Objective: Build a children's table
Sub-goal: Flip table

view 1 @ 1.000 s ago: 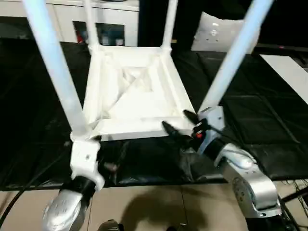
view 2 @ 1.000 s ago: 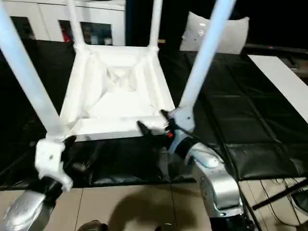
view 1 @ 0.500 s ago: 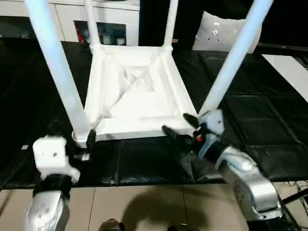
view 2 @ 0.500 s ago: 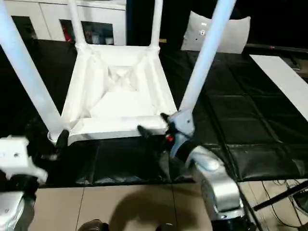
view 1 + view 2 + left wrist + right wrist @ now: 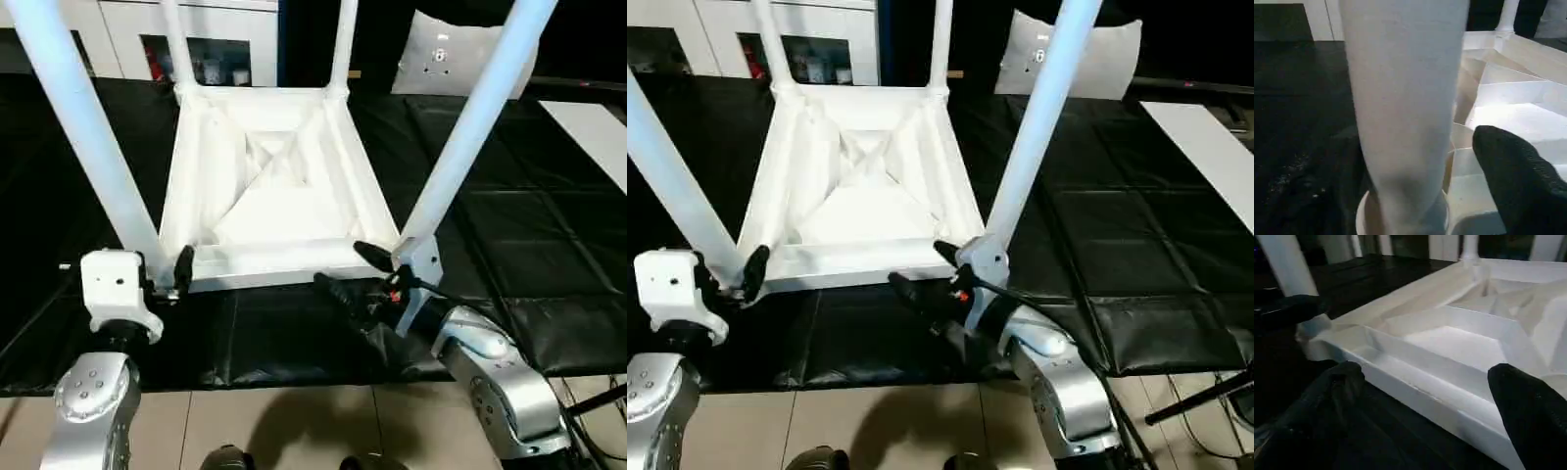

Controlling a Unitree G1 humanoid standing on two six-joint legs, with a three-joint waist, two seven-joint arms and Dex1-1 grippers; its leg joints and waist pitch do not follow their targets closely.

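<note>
The children's table lies upside down on a black mat. Its ribbed white tabletop (image 5: 269, 186) faces up, with four white legs standing in the corner sockets. My left gripper (image 5: 162, 269) is at the base of the near-left leg (image 5: 93, 147). One black finger (image 5: 1520, 181) stands just clear of that leg (image 5: 1405, 112), and the other finger is on the leg's left side. My right gripper (image 5: 351, 274) is open at the tabletop's near edge, beside the near-right leg (image 5: 460, 137). Its fingers (image 5: 1332, 391) stand on either side of the rim (image 5: 1415, 382) without touching it.
The black mat (image 5: 509, 225) covers the work area and ends at tan floor (image 5: 294, 431) near me. A white cabinet with glass doors (image 5: 211, 39) stands behind, a white cushion-like object (image 5: 446, 64) at the back right, and a white board (image 5: 593, 137) at the right.
My left wrist has swung out to the left of the near-left leg's base and come back beside it, fingers at the socket. The right gripper has drifted slightly toward me.
</note>
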